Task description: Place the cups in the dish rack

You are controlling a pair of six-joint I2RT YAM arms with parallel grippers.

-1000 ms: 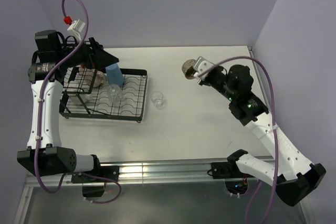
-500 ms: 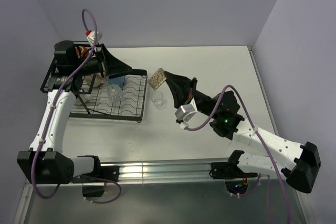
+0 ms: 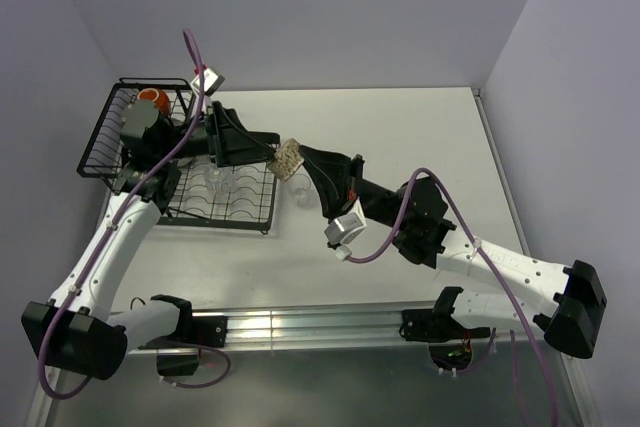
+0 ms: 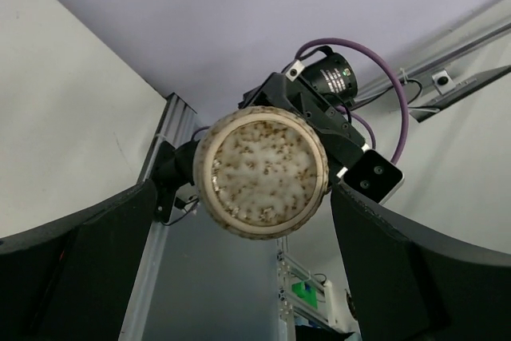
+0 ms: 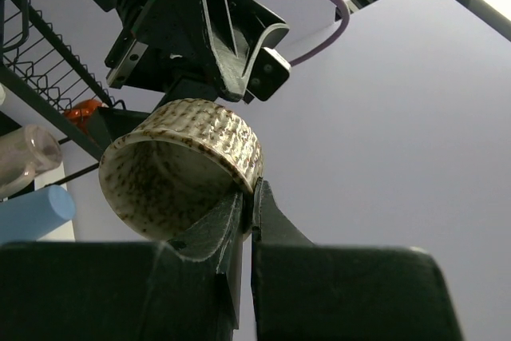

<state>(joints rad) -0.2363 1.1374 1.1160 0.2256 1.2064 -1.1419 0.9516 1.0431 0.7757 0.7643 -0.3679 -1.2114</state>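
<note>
My right gripper [image 5: 254, 194] is shut on the rim of the low brownish speckled cup [image 5: 185, 167] and holds it tilted in the air over the right edge of the dish rack [image 3: 262, 209]. My left gripper [image 3: 266, 151] is open and faces that cup [image 3: 289, 158]. In the left wrist view the cup's base [image 4: 261, 172] shows just past the spread black fingers [image 4: 80, 265]; I see no contact. The rack holds a clear glass [image 3: 215, 179], a blue tumbler [image 5: 33, 212] and an orange cup [image 3: 152, 99]. Another clear glass [image 3: 298, 191] stands on the table, partly under the right gripper.
The rack's taller basket [image 3: 105, 137] sits at the far left by the wall. The right arm [image 3: 420, 222] stretches across the middle of the white table [image 3: 420, 137]. An aluminium rail [image 3: 300, 322] runs along the near edge.
The right arm swung the speckled cup from above the back middle of the table over to the rack. The left gripper left the rack and turned right to face the cup.
</note>
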